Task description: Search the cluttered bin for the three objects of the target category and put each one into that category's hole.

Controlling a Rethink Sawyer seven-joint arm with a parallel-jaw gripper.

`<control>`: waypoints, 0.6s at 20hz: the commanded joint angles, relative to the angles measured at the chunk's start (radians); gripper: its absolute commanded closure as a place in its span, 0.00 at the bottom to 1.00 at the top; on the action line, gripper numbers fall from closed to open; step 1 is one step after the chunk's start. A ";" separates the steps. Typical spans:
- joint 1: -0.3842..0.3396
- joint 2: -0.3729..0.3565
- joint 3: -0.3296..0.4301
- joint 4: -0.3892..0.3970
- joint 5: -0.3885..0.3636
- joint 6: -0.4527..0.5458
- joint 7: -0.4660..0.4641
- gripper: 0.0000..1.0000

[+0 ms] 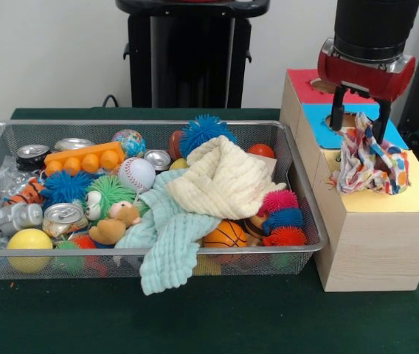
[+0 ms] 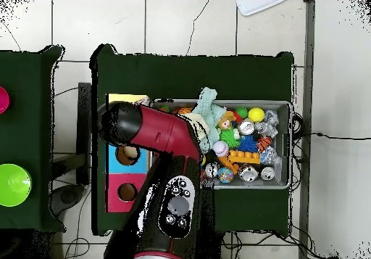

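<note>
Gripper (image 1: 358, 118) hangs above the yellow-topped box (image 1: 394, 221) at front-view right, fingers pinching a spotted cloth (image 1: 372, 164) by its top edge. Cloth drapes down onto the yellow top, approx. over the hole; hole itself hidden by cloth. Blue-topped hole (image 1: 340, 118) sits just behind, partly hidden by fingers. Wire basket (image 1: 158, 259) left of box, holding cream cloth (image 1: 220, 181) lying over mint cloth (image 1: 169, 236), plus baseball (image 1: 136, 174), mini basketball (image 1: 225, 234), cans, spiky balls. Overhead: arm (image 2: 156, 131) covers box area, basket (image 2: 286, 183) beside it
</note>
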 commanded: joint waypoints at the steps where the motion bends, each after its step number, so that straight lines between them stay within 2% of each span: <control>1: -0.034 0.028 0.028 0.048 -0.050 0.111 0.124 0.00; 12: -0.058 0.007 0.054 0.043 -0.044 0.183 0.118 0.00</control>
